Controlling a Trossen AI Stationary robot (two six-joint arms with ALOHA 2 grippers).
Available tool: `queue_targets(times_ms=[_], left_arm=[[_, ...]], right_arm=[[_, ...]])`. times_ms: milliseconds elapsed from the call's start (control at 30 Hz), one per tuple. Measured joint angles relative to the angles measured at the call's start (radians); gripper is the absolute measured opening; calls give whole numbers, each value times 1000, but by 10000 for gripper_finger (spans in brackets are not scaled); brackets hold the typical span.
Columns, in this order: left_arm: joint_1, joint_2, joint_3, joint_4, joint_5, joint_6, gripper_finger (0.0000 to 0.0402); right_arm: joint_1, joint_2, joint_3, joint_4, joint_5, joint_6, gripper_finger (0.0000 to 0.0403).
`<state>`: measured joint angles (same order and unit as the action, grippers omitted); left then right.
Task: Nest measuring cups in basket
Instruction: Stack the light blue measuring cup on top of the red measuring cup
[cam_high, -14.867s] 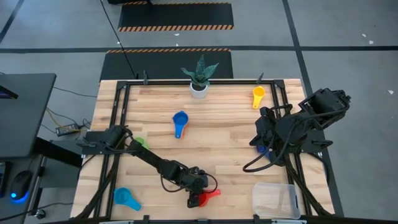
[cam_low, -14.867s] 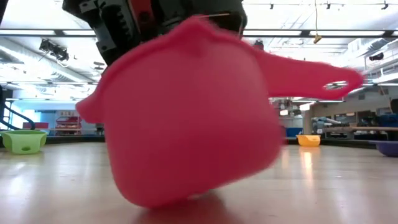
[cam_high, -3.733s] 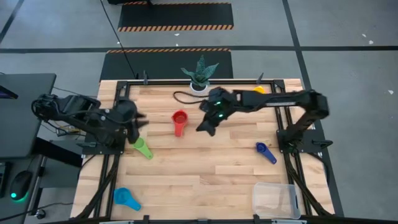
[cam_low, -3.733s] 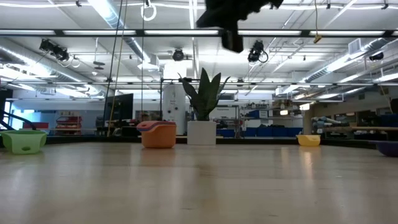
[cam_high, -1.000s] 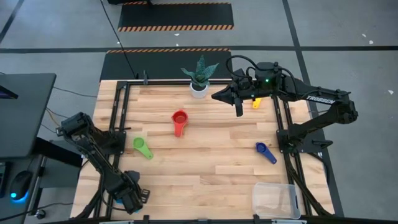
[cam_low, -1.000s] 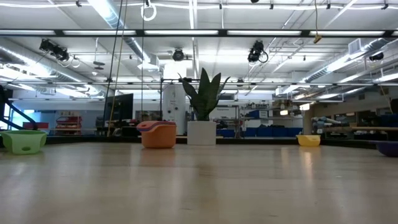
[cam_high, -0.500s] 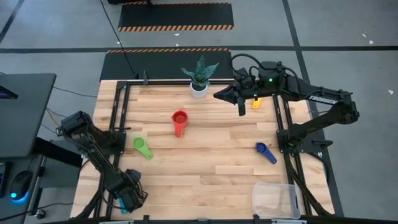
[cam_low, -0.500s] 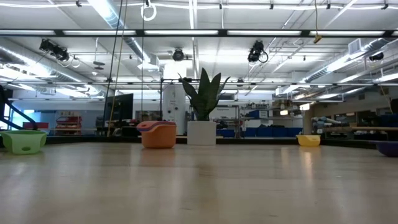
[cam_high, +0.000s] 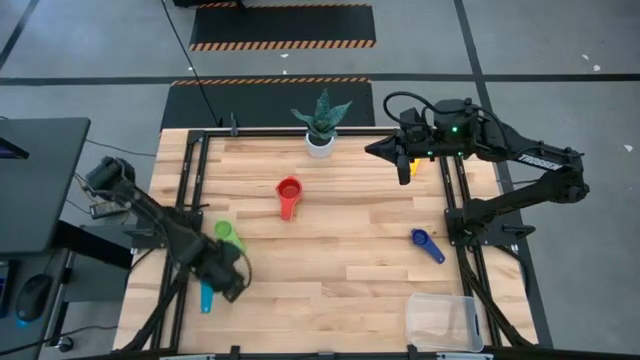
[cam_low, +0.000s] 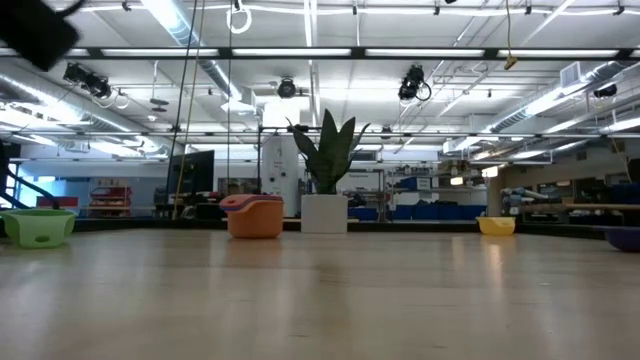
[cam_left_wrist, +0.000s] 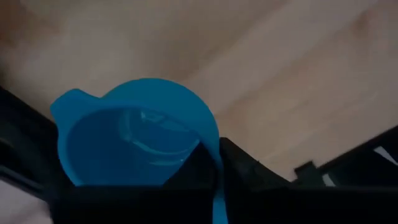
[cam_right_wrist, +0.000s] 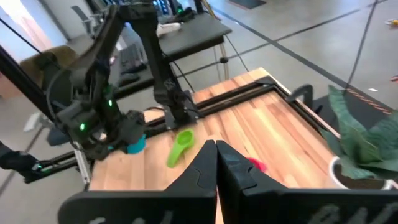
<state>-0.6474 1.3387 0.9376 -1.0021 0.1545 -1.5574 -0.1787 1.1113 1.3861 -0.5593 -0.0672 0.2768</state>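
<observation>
My left gripper (cam_high: 220, 285) hangs over the table's near left part, shut on the light blue measuring cup (cam_left_wrist: 137, 140), which also shows in the high view (cam_high: 206, 298). My right gripper (cam_high: 403, 168) is shut on nothing, raised over the far right. It hides part of the yellow cup (cam_high: 416, 160). On the table rest the green cup (cam_high: 228, 235), the red cup (cam_high: 288, 192) and the navy cup (cam_high: 427, 244). The clear basket (cam_high: 443, 320) stands at the near right corner. My left gripper pinches the light blue cup's rim between its two fingers, close to where the handle joins the bowl. The fingers point steeply down from above. The cup is lifted clear of the table, and its open bowl (cam_left_wrist: 124, 149) faces the wrist camera.
A white pot with a plant (cam_high: 320, 140) stands at the middle of the far edge. Black rails (cam_high: 190, 200) run along the table's left and right sides. Bare wood (cam_high: 330, 270) lies between the left gripper and the basket.
My left gripper has taken the light blue cup up from the near left corner. It has risen and swung toward the far edge and the table's middle, rolling as it went. The cup is now lifted clear. My right gripper has moved toward the far right corner.
</observation>
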Motion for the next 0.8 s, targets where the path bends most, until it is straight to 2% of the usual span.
queue_targets(times_ms=[133,233,500,800], left_arm=[[156,-5,101,-188,-26,222,11],[293,3,188,-251,-52,402,11],[638,23,359,-227,-132,710,11],[838,234,530,-209,-139,1024,11]], right_arm=[[0,-1,0,-12,24,-19,0],[0,0,0,-25,31,-19,1],[0,1,0,-36,46,-19,1],[0,1,0,-41,22,-37,1]])
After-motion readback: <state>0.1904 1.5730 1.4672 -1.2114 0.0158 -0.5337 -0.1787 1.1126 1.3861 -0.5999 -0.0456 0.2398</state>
